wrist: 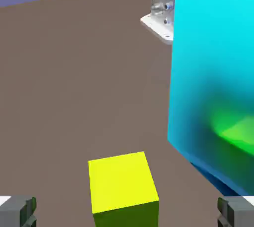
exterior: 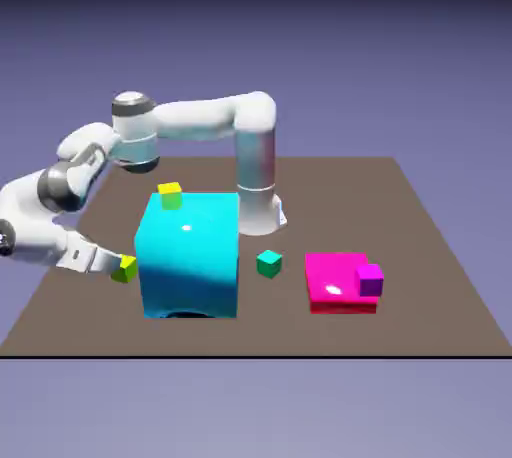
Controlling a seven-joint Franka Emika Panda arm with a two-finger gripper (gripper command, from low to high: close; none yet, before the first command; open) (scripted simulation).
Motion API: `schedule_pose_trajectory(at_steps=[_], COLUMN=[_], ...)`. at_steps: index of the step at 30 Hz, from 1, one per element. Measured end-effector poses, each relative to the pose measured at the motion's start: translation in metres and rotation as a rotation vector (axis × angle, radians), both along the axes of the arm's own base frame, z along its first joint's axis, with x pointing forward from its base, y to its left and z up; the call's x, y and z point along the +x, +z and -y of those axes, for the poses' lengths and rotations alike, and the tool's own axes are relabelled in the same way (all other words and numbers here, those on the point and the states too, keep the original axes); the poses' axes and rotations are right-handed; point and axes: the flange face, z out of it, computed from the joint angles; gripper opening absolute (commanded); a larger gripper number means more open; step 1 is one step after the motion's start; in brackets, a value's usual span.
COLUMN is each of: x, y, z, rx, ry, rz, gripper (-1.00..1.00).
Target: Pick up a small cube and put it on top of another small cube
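Claw (wrist: 127,213) wide around one small cube (wrist: 123,184); one purple cube (exterior: 370,280).

Both rendered views are bright and evenly lit. White glare spots sit on the big cyan block (exterior: 190,256) and magenta slab (exterior: 338,281). A green reflection tints the block's face beside the hand. Edges look slightly soft.

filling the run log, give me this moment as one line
claw: open, low beside cyan block | lime-yellow cube: between fingertips, on table, not gripped | purple cube: on magenta slab
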Motion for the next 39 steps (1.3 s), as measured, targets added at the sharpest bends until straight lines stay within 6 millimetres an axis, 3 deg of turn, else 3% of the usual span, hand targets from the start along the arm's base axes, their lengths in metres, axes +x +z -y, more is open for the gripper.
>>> schedule_pose_trajectory(at_steps=[1,3,7,8,10,15,18,19,28,33,36,39], x=[-0.003,-0.003,-0.040,-0.047,-0.047,-0.005,-0.036,-0.034,0.022,0.054,0.104,0.140], y=[-0.017,-0.019,-0.051,-0.057,-0.057,-0.019,0.001,0.013,0.131,0.197,0.203,0.208], z=[-0.006,-0.006,-0.018,-0.022,-0.022,-0.004,0.029,0.031,0.004,-0.025,-0.103,-0.185], rx=[0.039,0.042,0.041,0.042,0.042,0.043,0.059,0.058,0.047,0.053,0.071,0.091], ry=[0.040,0.044,0.044,0.044,0.044,0.036,-0.112,-0.134,-0.257,-0.334,-0.319,-0.320], rz=[-0.055,-0.060,-0.061,-0.060,-0.060,-0.058,-0.012,0.007,0.167,0.245,0.263,0.261], gripper=[0.00,0.00,0.00,-1.00,-1.00,-1.00,-1.00,-1.00,-1.00,-1.00,-1.00,-1.00])
